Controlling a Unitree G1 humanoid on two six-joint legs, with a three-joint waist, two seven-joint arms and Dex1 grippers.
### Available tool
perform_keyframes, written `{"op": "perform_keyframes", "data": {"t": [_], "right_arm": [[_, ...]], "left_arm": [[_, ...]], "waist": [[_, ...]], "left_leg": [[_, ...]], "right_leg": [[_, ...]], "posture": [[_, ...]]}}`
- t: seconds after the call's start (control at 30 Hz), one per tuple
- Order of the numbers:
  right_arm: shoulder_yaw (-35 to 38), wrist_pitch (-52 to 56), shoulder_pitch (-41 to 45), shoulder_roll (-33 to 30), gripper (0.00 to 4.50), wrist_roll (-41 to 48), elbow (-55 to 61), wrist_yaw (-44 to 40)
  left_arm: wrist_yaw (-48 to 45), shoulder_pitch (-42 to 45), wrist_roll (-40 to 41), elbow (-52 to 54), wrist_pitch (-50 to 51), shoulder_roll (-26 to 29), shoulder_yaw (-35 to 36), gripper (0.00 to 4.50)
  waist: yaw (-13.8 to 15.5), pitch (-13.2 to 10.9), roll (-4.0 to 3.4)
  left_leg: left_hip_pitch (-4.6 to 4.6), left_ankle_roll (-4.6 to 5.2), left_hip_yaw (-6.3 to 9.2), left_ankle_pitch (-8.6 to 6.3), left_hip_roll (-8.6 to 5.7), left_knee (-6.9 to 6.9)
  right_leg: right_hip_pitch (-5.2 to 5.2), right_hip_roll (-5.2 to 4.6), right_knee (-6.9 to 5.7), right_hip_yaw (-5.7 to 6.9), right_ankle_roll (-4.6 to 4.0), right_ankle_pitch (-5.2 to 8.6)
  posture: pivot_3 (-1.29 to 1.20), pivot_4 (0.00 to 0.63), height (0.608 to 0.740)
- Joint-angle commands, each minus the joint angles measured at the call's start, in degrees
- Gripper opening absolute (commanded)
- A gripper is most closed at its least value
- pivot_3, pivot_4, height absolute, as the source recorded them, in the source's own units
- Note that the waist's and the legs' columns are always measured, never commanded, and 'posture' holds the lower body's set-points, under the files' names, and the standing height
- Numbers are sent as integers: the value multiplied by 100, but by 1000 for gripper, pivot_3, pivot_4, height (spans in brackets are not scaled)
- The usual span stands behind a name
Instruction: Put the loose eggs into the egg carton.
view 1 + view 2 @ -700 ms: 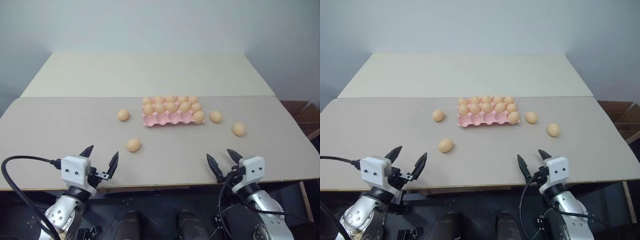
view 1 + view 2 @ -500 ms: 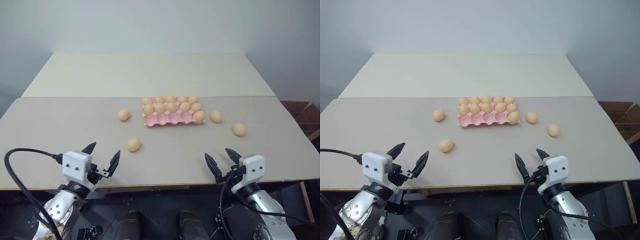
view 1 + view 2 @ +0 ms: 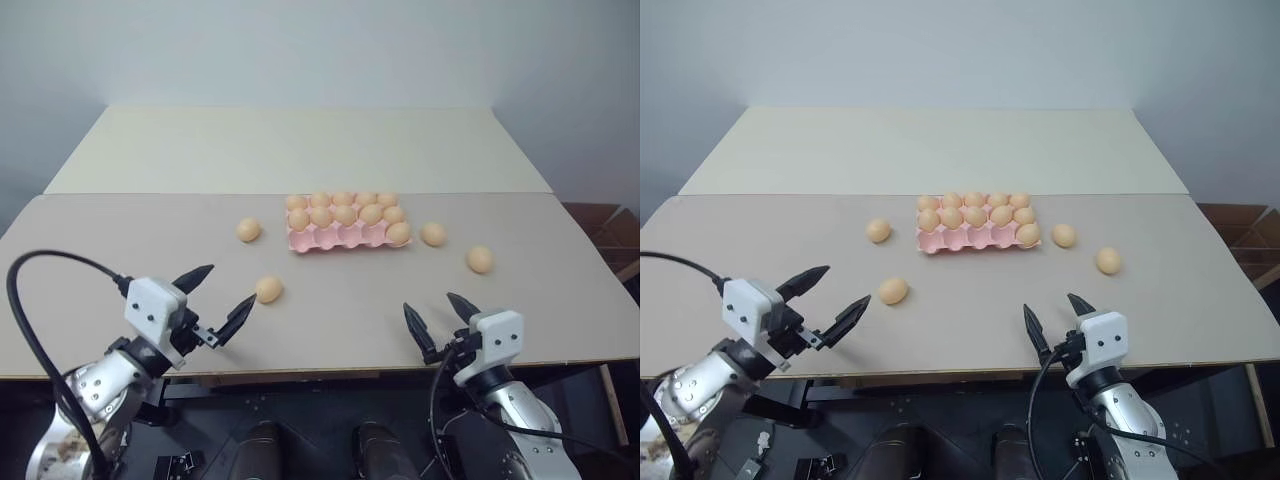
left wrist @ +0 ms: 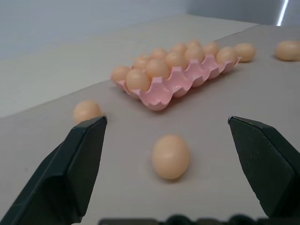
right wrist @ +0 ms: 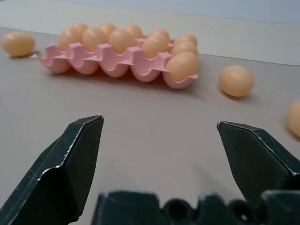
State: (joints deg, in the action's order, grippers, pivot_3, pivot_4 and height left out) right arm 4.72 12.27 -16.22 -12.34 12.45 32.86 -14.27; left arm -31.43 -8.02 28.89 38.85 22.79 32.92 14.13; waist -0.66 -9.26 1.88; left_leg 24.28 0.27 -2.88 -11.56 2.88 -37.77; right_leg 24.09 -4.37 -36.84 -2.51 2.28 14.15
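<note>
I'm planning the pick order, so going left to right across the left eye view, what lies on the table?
Egg left of the carton → nearest loose egg → pink egg carton → egg just right of the carton → rightmost egg.

This looks like a plain test room or lab: two bare beige rectangular worktops (image 3: 300, 150) pushed together stand beyond the pincers, a blank grey-white wall (image 3: 320, 50) behind them, brown cardboard boxes (image 3: 610, 235) at the right pincer's side.
</note>
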Motion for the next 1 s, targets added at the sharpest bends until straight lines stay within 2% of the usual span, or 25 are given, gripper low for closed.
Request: {"op": "perform_keyframes", "data": {"t": [0.03,0.1,0.27,0.37,0.43,0.63,0.8,1.0], "right_arm": [[450,402,425,24,4500,-17,244,505],[539,630,596,-41,4500,-5,288,586],[629,1322,1126,-83,4500,-341,369,1131],[630,1890,1581,-246,4500,-717,222,1435],[686,2634,2043,-404,4500,-805,7,1553],[1187,3773,3217,-831,4500,-543,-936,1365],[1279,4042,3945,-1162,4500,-509,-1955,1178],[1155,3677,4575,-1444,4500,-570,-3442,918]], "left_arm": [[-223,796,27,-209,188,204,-438,4485],[-292,1159,67,-342,273,221,-604,4485],[-727,1681,126,-744,364,293,-939,4485],[-957,1936,14,-958,363,348,-1202,4485],[-1035,2138,14,-1084,409,322,-1335,4485],[-1478,2808,-9,-1535,668,336,-1789,4485],[-1718,3381,-37,-1871,664,124,-2133,4485],[-1810,3704,-244,-2080,627,16,-2363,4485]], "waist": [[3,0,0],[-2,1,0],[-40,1,1],[-30,1,1],[-25,1,1],[-4,0,1],[-12,0,2],[-40,0,1]], "left_leg": [[-2,0,0,0,-1,0],[0,1,0,1,-3,0],[2,1,2,0,-3,11],[2,1,6,0,-4,14],[2,1,6,0,-5,11],[3,2,6,0,-6,5],[14,3,7,0,-10,6],[14,7,7,-2,-11,8]], "right_leg": [[-3,1,0,0,-5,-4],[-3,3,0,-1,-20,-18],[3,13,-3,-6,12,-35],[3,17,-4,-6,11,-34],[0,15,-3,-6,12,-34],[-4,16,-5,-5,14,-36],[1,15,2,-5,18,-35],[1,16,2,-7,20,-34]], "posture": [[0,150,740],[0,150,740],[0,150,740],[0,150,740],[0,150,740],[0,150,740],[0,150,740],[0,150,740]]}}
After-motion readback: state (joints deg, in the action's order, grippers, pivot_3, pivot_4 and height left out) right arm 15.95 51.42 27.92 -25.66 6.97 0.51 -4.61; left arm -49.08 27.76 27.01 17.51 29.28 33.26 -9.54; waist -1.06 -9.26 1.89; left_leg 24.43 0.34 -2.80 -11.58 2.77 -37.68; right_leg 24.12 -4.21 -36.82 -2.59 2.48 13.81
